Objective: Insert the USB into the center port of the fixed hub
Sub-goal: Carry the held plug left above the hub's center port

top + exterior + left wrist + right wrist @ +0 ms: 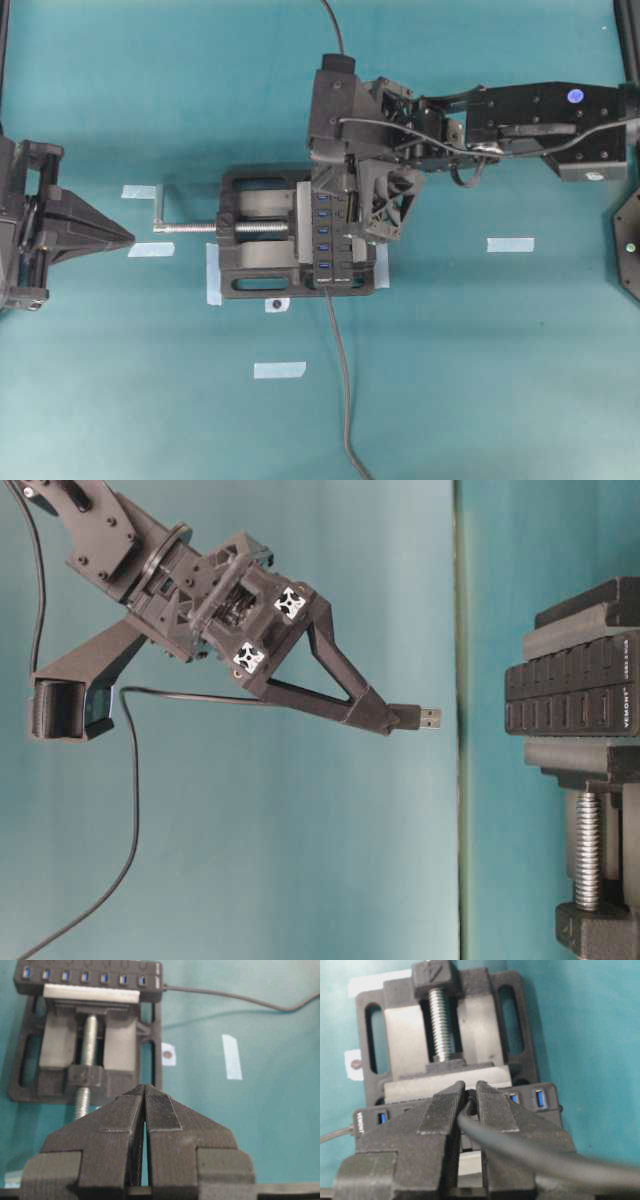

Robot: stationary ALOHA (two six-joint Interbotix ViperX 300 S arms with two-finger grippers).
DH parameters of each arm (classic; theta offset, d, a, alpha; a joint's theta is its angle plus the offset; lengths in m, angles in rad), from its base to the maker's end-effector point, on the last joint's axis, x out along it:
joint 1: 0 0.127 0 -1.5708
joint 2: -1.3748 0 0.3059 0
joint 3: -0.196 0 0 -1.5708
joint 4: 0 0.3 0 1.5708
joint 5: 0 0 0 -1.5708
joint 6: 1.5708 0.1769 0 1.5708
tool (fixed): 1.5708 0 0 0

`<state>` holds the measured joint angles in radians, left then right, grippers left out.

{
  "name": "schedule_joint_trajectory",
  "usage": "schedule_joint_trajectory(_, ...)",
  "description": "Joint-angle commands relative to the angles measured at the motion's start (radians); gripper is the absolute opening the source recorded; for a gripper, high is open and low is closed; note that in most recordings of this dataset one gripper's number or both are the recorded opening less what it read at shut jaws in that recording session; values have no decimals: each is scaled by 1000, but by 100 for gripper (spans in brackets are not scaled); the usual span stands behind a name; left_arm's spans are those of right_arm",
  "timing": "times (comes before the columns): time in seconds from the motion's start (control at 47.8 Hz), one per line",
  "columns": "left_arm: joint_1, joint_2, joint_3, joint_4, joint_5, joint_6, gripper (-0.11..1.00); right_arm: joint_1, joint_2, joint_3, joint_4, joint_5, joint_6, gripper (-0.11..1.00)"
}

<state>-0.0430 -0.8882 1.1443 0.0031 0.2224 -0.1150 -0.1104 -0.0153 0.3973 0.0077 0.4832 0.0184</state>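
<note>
My right pincer [385,716] is pinching the small black USB plug with its silver metal tip [428,719], and the thin dark-grey cable [200,696] trails back from it along my wrist. From table level the plug's long axis points straight out past my fingertips toward the long narrow black plastic hub [572,692], and there is clear open air between the tip and the hub's face: near, not touching. From overhead my right pincer [350,205] sits over the upper end of the hub [327,240], so the middle blue slot [323,232] lies a little further down the row than where I am pointing. I judge that the coming move needs a small shift along the row before I push in along the plug's own axis.

My left pincer [145,1110] has its jaws pressed together on nothing and waits well away, off the crank end of the black vise with the silver screw [89,1035]. My right arm is much the nearer.

Count: one plug, one hub, one vise, two pincers. My left wrist view shows seven blue slots on the hub [85,977]. The thicker grey cable [341,380] leaves the hub's lower end across the teal desk [500,380]. I see six pale tape strips overhead.
</note>
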Motion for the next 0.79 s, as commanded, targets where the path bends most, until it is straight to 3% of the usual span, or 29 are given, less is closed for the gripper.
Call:
schedule_joint_trajectory(0.0,-2,5,-17,2,-5,-2,0,6,-20,-28,2,-3,8,8)
schedule_joint_trajectory(0.774,-2,5,-12,2,-5,-3,0,18,57,-23,-6,-9,-34,8)
